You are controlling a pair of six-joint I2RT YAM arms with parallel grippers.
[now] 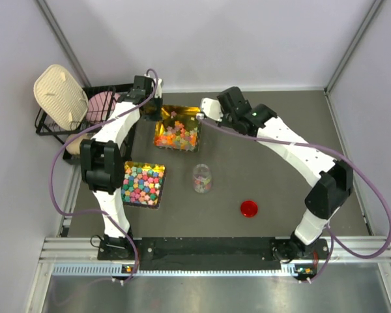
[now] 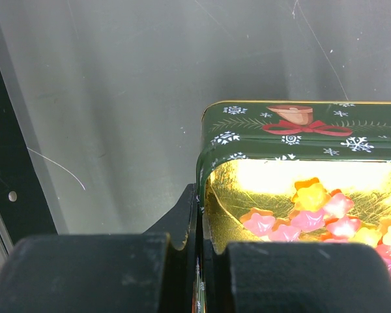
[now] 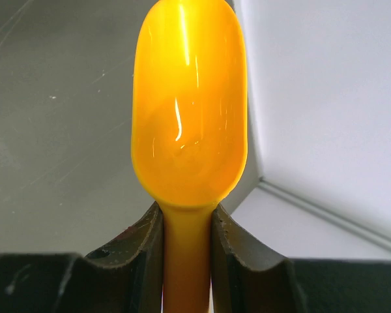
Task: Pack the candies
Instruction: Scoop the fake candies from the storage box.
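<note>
Yellow glossy scoop [image 3: 189,111] clenched in right end effector [image 3: 188,228]; left end effector [image 2: 199,222] pinches gold-lined tin [image 2: 300,130].

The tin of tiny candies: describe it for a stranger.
On the dark table, look right of the black wire rack at far left. The tin of tiny candies lies there, the left claw pinching its rim. Its pieces are tiny, unlike the chunky bold candies in the nearer tin.

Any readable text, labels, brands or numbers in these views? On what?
No readable text in any view.
On the green tin: only pictures, snowflakes and a bell-like shape with a red bow, no words.
On the orange scoop: plain, no marking.
On the jar and the red lid: too small to tell.
</note>
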